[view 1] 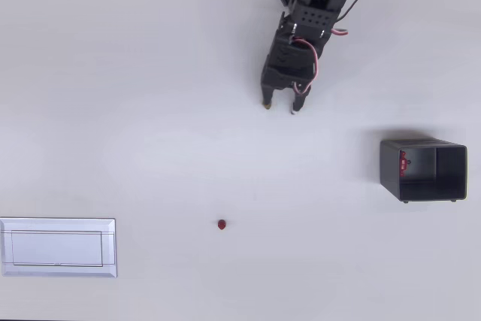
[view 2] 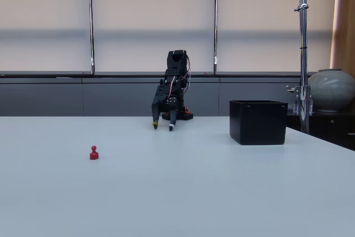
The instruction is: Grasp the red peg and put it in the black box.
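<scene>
The red peg (view 1: 221, 224) stands upright on the white table, alone in the lower middle of the overhead view and at the left of the fixed view (view 2: 94, 152). The black box (view 1: 388, 171) sits at the right, open side up (view 2: 258, 123), and something small and red shows against its inner left wall. My gripper (view 1: 281, 107) hangs from the black arm at the top centre, fingers pointing down just above the table (view 2: 163, 126). It is open with nothing between the fingers, well apart from both the peg and the box.
A flat white rectangular plate (view 1: 58, 247) lies at the table's lower left edge in the overhead view. Bare table surface separates the gripper, peg and box. In the fixed view a metal pole (view 2: 302, 48) and a round grey vase (view 2: 331, 90) stand beyond the table's right side.
</scene>
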You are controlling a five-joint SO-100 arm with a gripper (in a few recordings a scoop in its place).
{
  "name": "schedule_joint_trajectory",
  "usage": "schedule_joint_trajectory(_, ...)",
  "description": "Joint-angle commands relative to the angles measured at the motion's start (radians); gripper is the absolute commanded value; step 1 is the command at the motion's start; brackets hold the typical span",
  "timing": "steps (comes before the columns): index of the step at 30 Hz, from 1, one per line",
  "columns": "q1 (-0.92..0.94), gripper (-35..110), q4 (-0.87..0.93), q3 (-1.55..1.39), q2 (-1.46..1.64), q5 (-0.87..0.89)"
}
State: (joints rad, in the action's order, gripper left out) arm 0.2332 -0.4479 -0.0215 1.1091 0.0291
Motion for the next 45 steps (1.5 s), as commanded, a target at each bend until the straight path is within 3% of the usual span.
schedule_joint_trajectory(1, 0.015, 25, -0.219, -0.043, 0.172, -0.038)
schedule_joint_trajectory(16, 0.018, 25, -0.411, -0.433, 0.661, -0.074)
schedule_joint_trajectory(35, 0.075, 25, -0.408, -0.847, 0.968, -0.058)
schedule_joint_trajectory(45, 0.095, 25, -0.268, -1.127, 1.103, -0.051)
